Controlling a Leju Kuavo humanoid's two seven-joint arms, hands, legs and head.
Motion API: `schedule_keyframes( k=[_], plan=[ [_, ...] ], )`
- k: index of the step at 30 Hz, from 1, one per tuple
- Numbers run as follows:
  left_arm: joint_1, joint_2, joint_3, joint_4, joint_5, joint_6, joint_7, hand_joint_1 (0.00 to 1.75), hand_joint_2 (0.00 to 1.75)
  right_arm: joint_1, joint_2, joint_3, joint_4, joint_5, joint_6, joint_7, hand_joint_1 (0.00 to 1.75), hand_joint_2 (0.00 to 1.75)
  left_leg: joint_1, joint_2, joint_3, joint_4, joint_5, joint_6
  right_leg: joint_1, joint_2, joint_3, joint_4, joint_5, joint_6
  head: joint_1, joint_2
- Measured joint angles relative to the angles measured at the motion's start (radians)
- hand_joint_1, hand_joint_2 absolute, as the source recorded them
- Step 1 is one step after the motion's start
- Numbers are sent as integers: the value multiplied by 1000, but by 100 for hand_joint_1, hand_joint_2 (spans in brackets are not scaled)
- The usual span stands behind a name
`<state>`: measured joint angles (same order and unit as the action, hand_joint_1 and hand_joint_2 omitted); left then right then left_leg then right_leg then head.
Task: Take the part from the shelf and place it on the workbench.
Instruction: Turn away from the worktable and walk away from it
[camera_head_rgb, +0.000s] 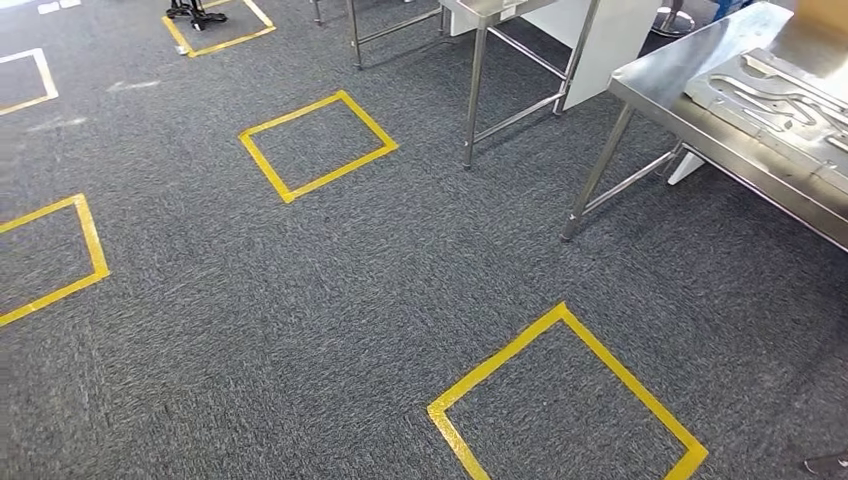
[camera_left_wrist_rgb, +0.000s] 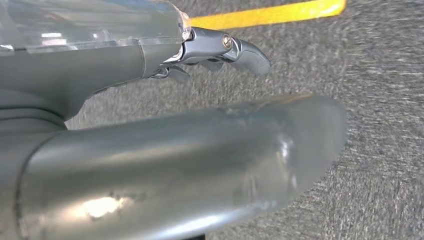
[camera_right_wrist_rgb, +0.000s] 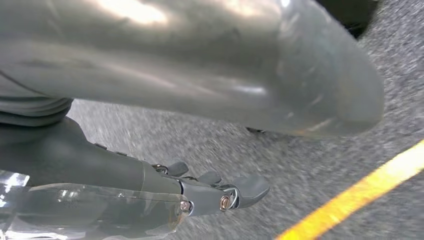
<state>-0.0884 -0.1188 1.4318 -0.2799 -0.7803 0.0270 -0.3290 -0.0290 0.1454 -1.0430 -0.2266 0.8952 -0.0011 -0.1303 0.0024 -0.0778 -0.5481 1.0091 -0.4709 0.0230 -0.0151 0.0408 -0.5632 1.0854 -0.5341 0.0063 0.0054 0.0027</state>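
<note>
A steel workbench (camera_head_rgb: 655, 92) stands at the right of the head view, with flat grey cut-out metal plates (camera_head_rgb: 770, 100) lying on its top. My left hand (camera_left_wrist_rgb: 165, 145) hangs over grey carpet; its thick thumb and its darker fingers (camera_left_wrist_rgb: 235, 50) are apart with nothing between them. My right hand (camera_right_wrist_rgb: 200, 65) also hangs above the carpet, fingers (camera_right_wrist_rgb: 230, 192) spread away from the thumb and holding nothing.
Yellow tape squares mark the grey carpet, one close in front (camera_head_rgb: 565, 400) and one further off (camera_head_rgb: 317, 145). A second steel table (camera_head_rgb: 475, 70) stands at the back, left of the workbench. A black object (camera_head_rgb: 195, 12) lies in a far taped square.
</note>
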Motion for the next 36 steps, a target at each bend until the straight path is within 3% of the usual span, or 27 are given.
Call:
schedule_keyframes(
  k=[2, 4, 5, 7, 9, 10, 11, 12, 13, 14, 16, 17, 19, 20, 22, 24, 25, 26, 27, 28, 29, 31, 33, 35, 36],
  plan=[
    [-1, 0, 0, 0, 3, 1, -1, 0, 0, -2, 0, 0, 0, 9, 0, -10, 0, 0, 0, -18, -8, 7, -2, -12, 1, 23, 22, -56, 15, -7, -1, 0],
    [1, 1, 0, 0, 6, 2, 0, 0, 0, -6, 0, 1, 0, 18, 1, -19, 0, 0, 3, -30, -13, 6, 0, -25, 3, 7, 23, -61, 18, -17, -1, 0],
    [2, 2, 0, 0, 7, 3, 0, 0, 0, -7, 0, 1, 0, 21, 2, -23, 0, 0, 3, -22, -16, 11, -4, -31, 3, -3, 26, -66, 20, -23, -1, 0],
    [0, 3, 0, 0, 8, 4, 1, 0, 0, -5, 1, 2, 0, 26, 2, -27, 0, 0, 4, 21, -42, 68, -40, -40, 1, -27, 30, -75, 24, -37, -6, 0],
    [-3, 3, 0, 0, 11, 3, 2, 0, 0, -1, 1, 2, 0, 31, -5, -28, 0, 0, 6, 59, -102, 193, -104, -48, 4, -54, 31, -76, 22, -45, -11, 0],
    [-4, 3, 0, 0, 13, 2, 4, 0, 0, 0, 1, 2, 0, 33, -10, -27, 0, 0, 8, 65, -130, 253, -128, -52, 5, -67, 31, -76, 21, -46, -11, 0],
    [-3, 3, 0, 0, 15, 1, 5, 0, 0, 0, 1, 2, 0, 35, -13, -24, 0, 0, 10, 68, -145, 284, -133, -54, 6, -81, 32, -76, 20, -46, -11, 0],
    [-2, 3, 0, 0, 16, -1, 7, 0, 0, 0, 1, 2, 0, 37, -15, -21, 0, 0, 10, 72, -140, 277, -119, -54, 7, -93, 33, -76, 18, -45, -11, 0],
    [-1, 3, 0, 0, 16, -2, 8, 0, 0, -1, 1, 2, 0, 37, -15, -17, 0, 0, 10, 78, -114, 228, -88, -53, 7, -105, 36, -76, 16, -43, -11, 0],
    [-1, 3, 0, 0, 16, -2, 9, 0, 0, -1, 1, 2, 0, 37, -15, -14, 0, 0, 9, 95, -74, 155, -52, -50, 7, -116, 39, -76, 14, -40, -12, 0],
    [-4, 3, 0, 0, 16, -1, 8, 0, 0, -1, 1, 2, 0, 37, -15, -7, 0, 0, 1, 132, -13, 34, -11, -38, 11, -136, 45, -75, 8, -32, -11, 0],
    [-5, 2, 0, 0, 16, 0, 7, 0, 0, -1, 1, 2, 0, 37, -15, -4, 0, 0, -4, 141, -2, 8, -6, -32, 13, -145, 47, -74, 6, -27, -10, 0],
    [-3, 1, 0, 0, 16, 2, 6, 0, 0, -3, 1, 2, 0, 36, -14, -1, 0, 0, -8, 126, -5, 1, -5, -21, 14, -163, 52, -77, 4, -17, -9, 0],
    [-1, 0, 0, 0, 15, 4, 5, 0, 0, -5, 1, 1, 0, 35, -13, 1, 0, 0, -6, 116, -3, -4, -2, -16, 12, -158, 55, -75, 0, -11, -9, 0],
    [-1, -6, 0, 0, 14, 12, 2, 0, 0, -4, 0, 0, 0, 31, -11, 3, 0, 0, -1, 96, 2, -15, 7, -4, 9, -112, 39, -31, -35, -2, -6, 0],
    [-5, -13, 0, 0, 12, 22, -4, 0, 0, 0, -3, -3, 0, 26, -7, 6, 0, 0, 1, 75, 1, -18, 12, 4, 7, -60, -20, 90, -101, 0, -2, 0],
    [-6, -17, -1, 0, 10, 27, -8, 0, 0, 2, -5, -5, 0, 25, -4, 8, 0, 0, 0, 63, -1, -17, 13, 6, 7, -50, -55, 156, -126, 0, -1, 0],
    [-6, -21, -1, 0, 8, 31, -11, 0, 0, 3, -8, -7, 0, 24, 0, 10, 0, 0, 0, 50, -1, -16, 13, 6, 7, -45, -79, 199, -133, 0, -1, 0],
    [-6, -25, -1, 0, 7, 35, -14, 0, 0, 3, -10, -8, 0, 23, 4, 12, 0, 0, -1, 36, -1, -15, 13, 6, 6, -43, -87, 205, -119, 0, -1, 0],
    [-6, -29, -1, 0, 7, 37, -16, 0, 0, 4, -12, -9, 0, 23, 7, 14, 0, 0, -1, 21, 0, -13, 12, 5, 5, -39, -75, 171, -85, -1, -1, 0],
    [-5, -33, -1, 0, 6, 38, -18, 0, 0, 4, -15, -10, 0, 23, 9, 14, 0, 0, 0, 7, 1, -10, 11, 3, 4, -26, -48, 105, -42, -3, -1, 0],
    [-7, -42, -3, 0, 6, 39, -20, 0, 0, 5, -20, -14, 0, 23, 11, 15, 0, 0, -1, -18, -3, -2, 8, -4, 1, 19, 3, -17, 14, -7, -1, 0],
    [-8, -48, -4, 0, 6, 40, -22, 0, 0, 4, -24, -16, 0, 23, 12, 14, 0, 0, 1, -38, -11, 2, 7, -16, 3, 39, 19, -58, 21, -11, -2, 0],
    [-6, -50, -4, 0, 6, 41, -24, 0, 0, 1, -26, -16, 0, 23, 12, 14, 0, 0, 4, -52, -15, 2, 8, -28, 3, 15, 23, -66, 25, -21, -2, 0],
    [-5, -51, -4, 0, 6, 42, -24, 0, 0, 1, -28, -16, 0, 23, 13, 14, 0, 0, 4, -40, -19, 11, 2, -32, 2, 3, 27, -72, 28, -28, -3, 0]
  ],
)
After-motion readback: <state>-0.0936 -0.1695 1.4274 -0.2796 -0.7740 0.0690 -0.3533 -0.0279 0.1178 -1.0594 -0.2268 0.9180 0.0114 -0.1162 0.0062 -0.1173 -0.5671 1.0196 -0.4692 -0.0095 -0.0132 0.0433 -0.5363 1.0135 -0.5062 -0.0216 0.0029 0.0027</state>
